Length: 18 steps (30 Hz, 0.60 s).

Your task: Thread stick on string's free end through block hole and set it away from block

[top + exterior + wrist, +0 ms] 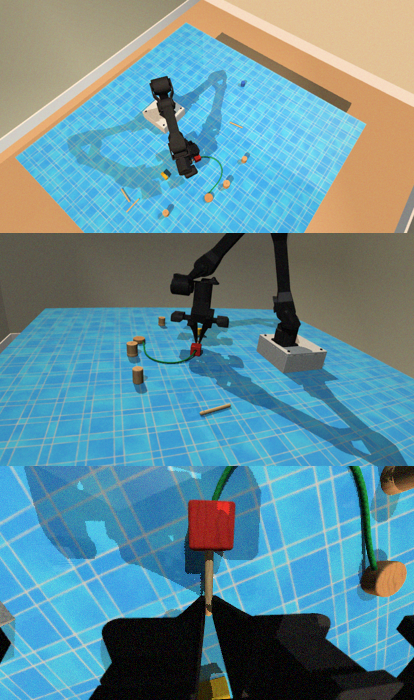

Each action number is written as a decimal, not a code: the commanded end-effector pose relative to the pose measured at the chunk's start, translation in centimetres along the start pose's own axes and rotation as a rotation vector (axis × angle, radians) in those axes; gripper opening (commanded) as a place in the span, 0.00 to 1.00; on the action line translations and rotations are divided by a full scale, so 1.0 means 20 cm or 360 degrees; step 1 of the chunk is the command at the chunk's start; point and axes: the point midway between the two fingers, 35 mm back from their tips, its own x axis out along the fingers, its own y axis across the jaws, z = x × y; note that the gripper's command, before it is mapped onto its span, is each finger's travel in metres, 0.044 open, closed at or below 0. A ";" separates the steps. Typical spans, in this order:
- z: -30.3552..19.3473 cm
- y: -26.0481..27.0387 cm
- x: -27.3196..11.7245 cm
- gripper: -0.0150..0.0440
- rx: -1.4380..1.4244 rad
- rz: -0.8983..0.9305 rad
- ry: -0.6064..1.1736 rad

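Note:
The red block (197,158) (198,346) (211,526) is directly beyond my fingertips. I cannot tell whether its base lies flat on the table. The wooden stick (209,573) is out on the near side of the block. My gripper (197,341) (208,600) is shut on the stick's end; in the top view the arm hides the fingertips. The green string (222,167) (171,362) (364,506) enters the block's far side and curves back to the round wooden button (208,197) (139,340) (387,578). The inside of the hole is hidden.
Wooden cylinders stand near the button (226,184) (132,349), farther along (243,159) (137,375), and at the front (165,212) (161,321). A yellow block (164,175) (220,688) lies behind the gripper. Loose sticks (236,125) (125,195) (132,205) and a blue cylinder (242,84) lie farther away.

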 end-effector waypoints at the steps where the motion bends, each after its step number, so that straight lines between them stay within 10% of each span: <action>1: -0.02 0.00 0.00 0.25 -0.0001 0.0000 -0.0005; 18: -0.15 0.00 -0.02 0.25 0.0083 0.0006 0.0001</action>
